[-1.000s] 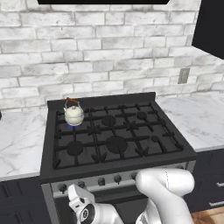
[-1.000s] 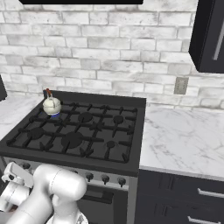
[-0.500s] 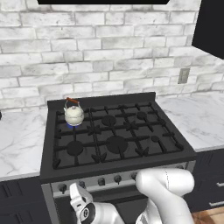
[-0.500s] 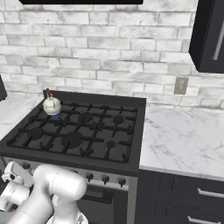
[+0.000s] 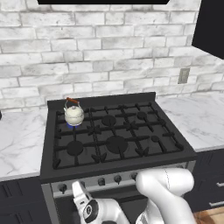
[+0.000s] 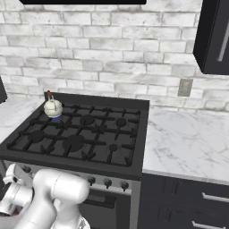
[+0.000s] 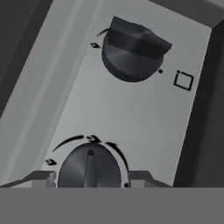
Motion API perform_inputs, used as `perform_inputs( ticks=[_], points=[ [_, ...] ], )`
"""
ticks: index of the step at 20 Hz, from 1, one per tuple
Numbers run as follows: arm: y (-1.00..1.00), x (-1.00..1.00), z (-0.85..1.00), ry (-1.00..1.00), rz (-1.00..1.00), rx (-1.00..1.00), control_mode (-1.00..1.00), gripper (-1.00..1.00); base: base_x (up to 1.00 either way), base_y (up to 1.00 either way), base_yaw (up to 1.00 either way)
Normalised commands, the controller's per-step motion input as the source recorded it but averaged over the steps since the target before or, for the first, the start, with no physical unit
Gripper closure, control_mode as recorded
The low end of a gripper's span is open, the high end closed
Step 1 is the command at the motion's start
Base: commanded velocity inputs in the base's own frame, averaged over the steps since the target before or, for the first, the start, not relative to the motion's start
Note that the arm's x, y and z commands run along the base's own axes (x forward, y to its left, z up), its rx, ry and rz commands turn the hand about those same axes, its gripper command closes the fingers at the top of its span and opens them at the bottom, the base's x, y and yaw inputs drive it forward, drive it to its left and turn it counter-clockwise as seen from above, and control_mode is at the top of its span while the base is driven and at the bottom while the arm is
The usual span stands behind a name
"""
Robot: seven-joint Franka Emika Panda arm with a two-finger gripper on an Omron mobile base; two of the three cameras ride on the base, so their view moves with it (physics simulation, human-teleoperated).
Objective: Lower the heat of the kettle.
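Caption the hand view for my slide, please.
Gripper open around a stove knob, second knob beyond.

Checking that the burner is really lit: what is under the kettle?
Under the kettle a blue glow shows at its base, above the black stove grate on the rear left burner. The burner head itself is covered by the kettle.

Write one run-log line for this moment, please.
hand: open around knob | kettle: rear-left burner, flame on | stove: front panel

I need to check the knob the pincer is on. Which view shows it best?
The hand view: the near knob sits close up between the pincer tips. The left base view gives the knob row small; the right base view partly hides it behind the arm.
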Motion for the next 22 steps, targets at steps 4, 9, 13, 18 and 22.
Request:
perform_inputs(
  ticks=[4,9,13,18,22],
  points=[
    [-0.24,-0.01,0.0,-0.11,-0.06,0.51,-1.0,1.0,0.0,0.0,0.0],
    [-0.2,-0.06,0.0,-0.16,-0.08,0.55,-1.0,1.0,0.0,0.0,0.0],
    [-0.09,-0.05,0.0,-0.15,-0.11,0.55,-1.0,1.0,0.0,0.0,0.0],
    [-0.22,-0.01,0.11,-0.03,-0.13,0.65,-1.0,1.0,0.0,0.0,0.0],
    [-0.2,0.0,0.2,-0.01,-0.16,0.72,-1.0,1.0,0.0,0.0,0.0]
  ],
)
